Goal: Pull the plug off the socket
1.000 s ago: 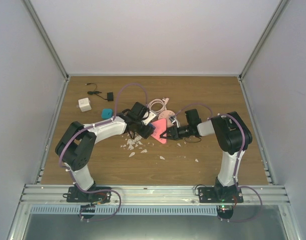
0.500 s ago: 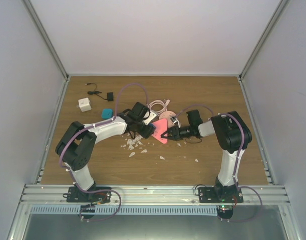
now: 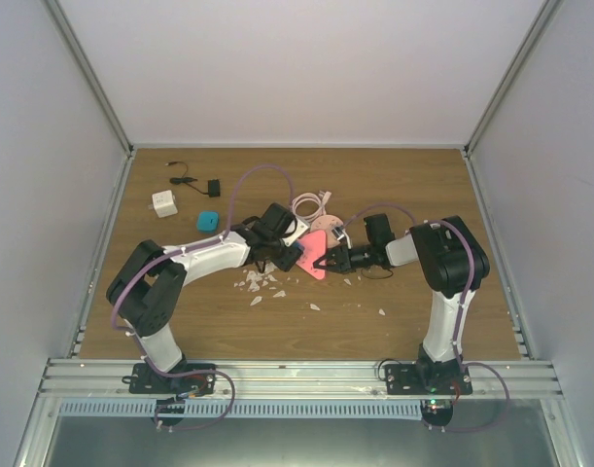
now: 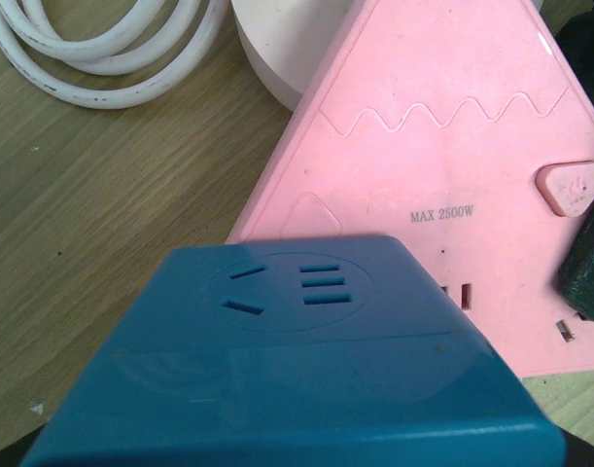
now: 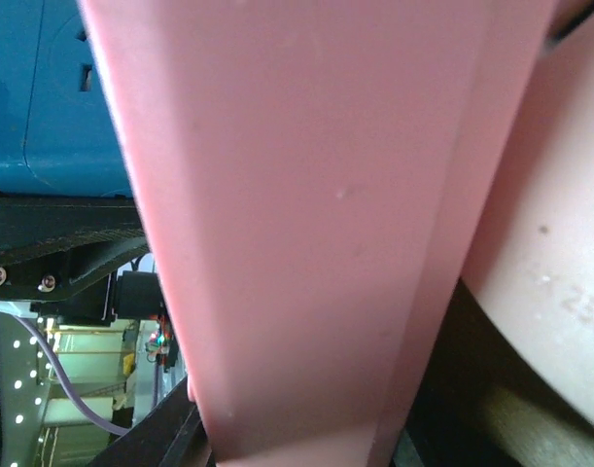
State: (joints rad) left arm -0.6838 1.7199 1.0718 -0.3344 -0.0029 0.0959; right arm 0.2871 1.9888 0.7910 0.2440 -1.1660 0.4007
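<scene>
Salmon-pink plastic is filling much of my right wrist view. The socket (image 3: 314,255), a flat triangular power strip with rounded corners, is sitting near the middle of the wooden table (image 3: 403,185), right between my two grippers. Its face is showing a wavy moulded line, the print MAX 2500W and a small triangular switch (image 4: 570,187) near one corner.

The blue plug (image 4: 297,365), a blocky adapter with outlet slots on its own top, is standing over the socket's near edge. I cannot tell whether its pins are seated in the strip. My left gripper (image 3: 285,256) is gripping this plug from the left, with the block filling the space between the jaws. My right gripper (image 3: 322,261) is clamping the socket from the right, jaws closed on its edge, and one dark finger pad (image 4: 586,277) is pressing on the pink face.

The socket's far corner is overlapping a pale round disc (image 4: 272,58), and just beside that a coiled white cable (image 4: 112,53) is lying on the wood. White scraps (image 3: 262,282) are lying scattered just in front of my left gripper. Well apart, toward the far left corner, a teal block (image 3: 209,220), a white cube adapter (image 3: 163,203) and a small black cable (image 3: 190,181) are resting.
</scene>
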